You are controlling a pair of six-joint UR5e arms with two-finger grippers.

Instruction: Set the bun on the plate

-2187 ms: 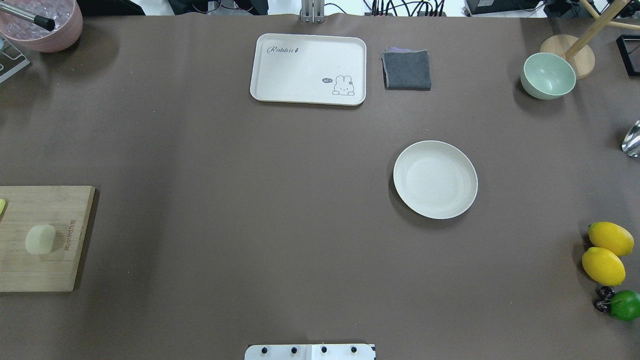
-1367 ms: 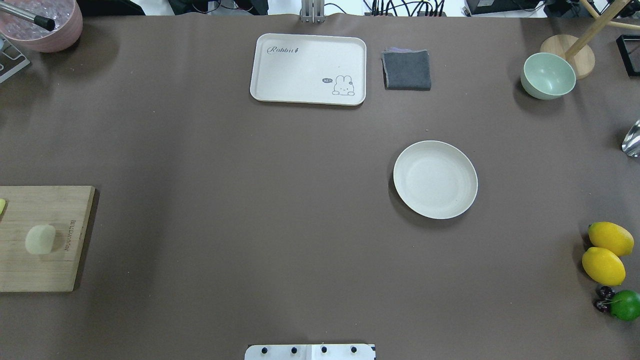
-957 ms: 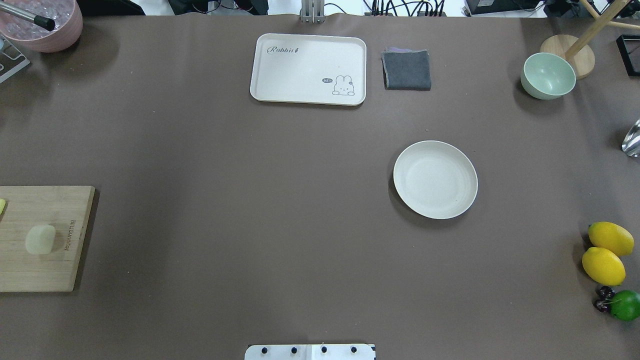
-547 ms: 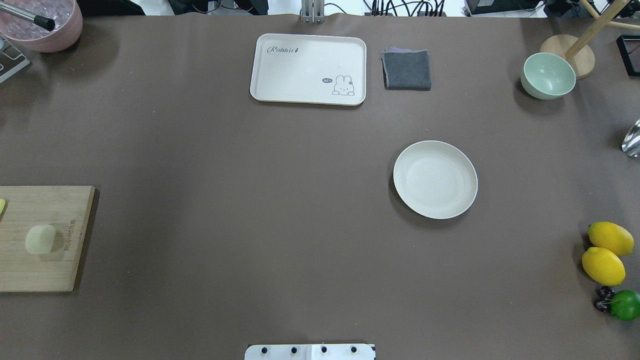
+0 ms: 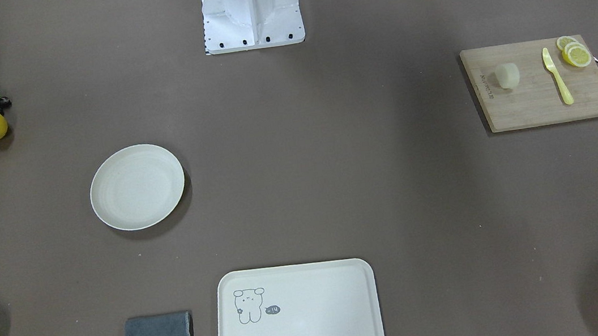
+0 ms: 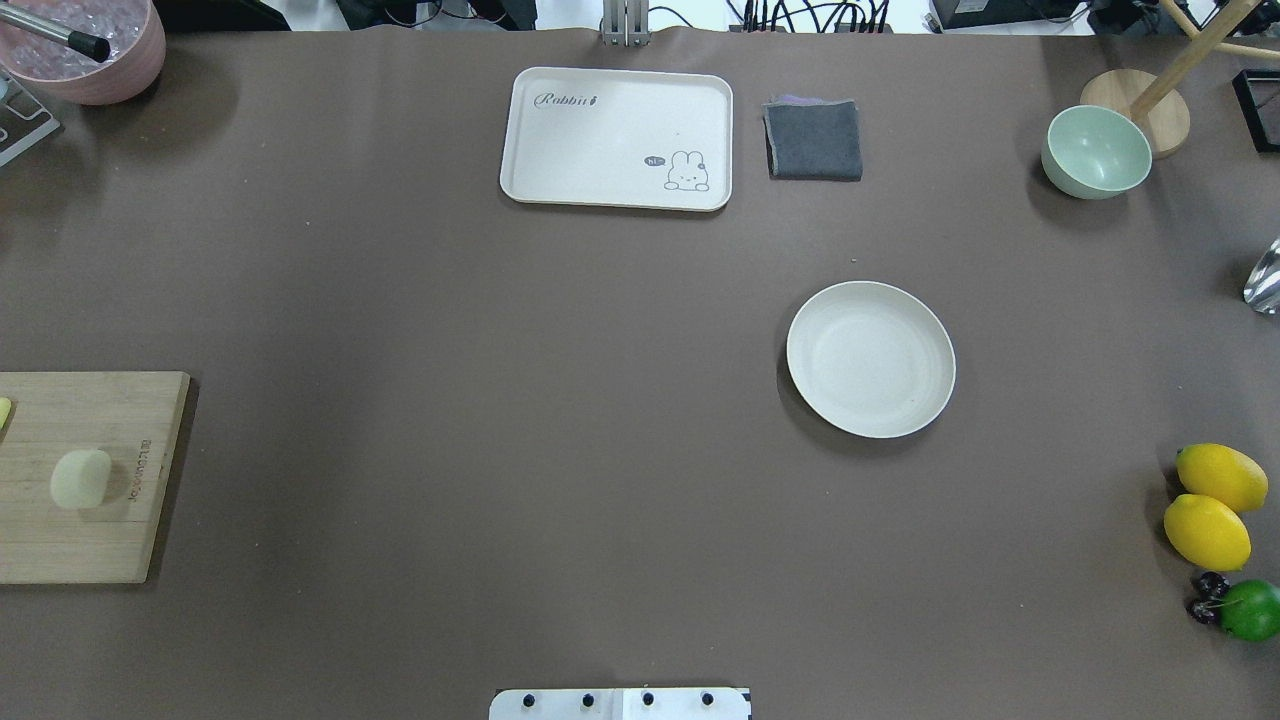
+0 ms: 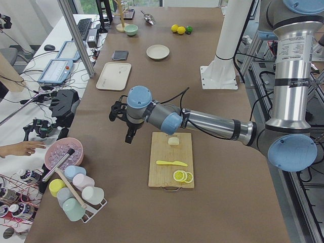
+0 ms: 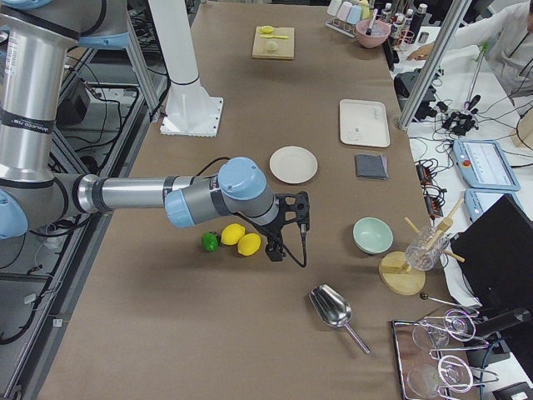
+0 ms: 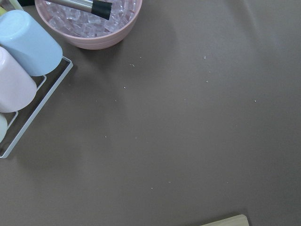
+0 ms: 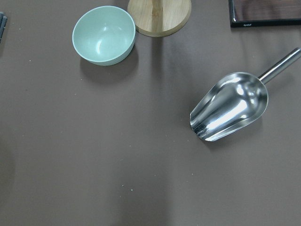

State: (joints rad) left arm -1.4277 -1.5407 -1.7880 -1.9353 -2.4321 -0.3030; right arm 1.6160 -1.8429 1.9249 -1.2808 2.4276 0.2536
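Observation:
The bun (image 6: 80, 478) (image 5: 507, 75) (image 7: 173, 141), a small pale lump, lies on a wooden cutting board (image 6: 95, 545) at the table's left edge. The round cream plate (image 6: 870, 358) (image 5: 137, 187) (image 7: 158, 51) (image 8: 293, 164) sits bare, right of the table's middle. My left gripper (image 7: 128, 137) hangs over the table just off the board's corner, apart from the bun. My right gripper (image 8: 287, 254) hangs beside the lemons (image 8: 241, 239), away from the plate. Both grippers show only in the side views, and both are open.
A yellow knife (image 5: 557, 76) and lemon slices (image 5: 576, 53) share the board. A rabbit tray (image 6: 617, 137), grey cloth (image 6: 813, 139) and green bowl (image 6: 1096, 151) line the far side. A pink ice bowl (image 6: 85, 50), cup rack (image 7: 76, 195) and metal scoop (image 10: 230, 106) sit at the ends.

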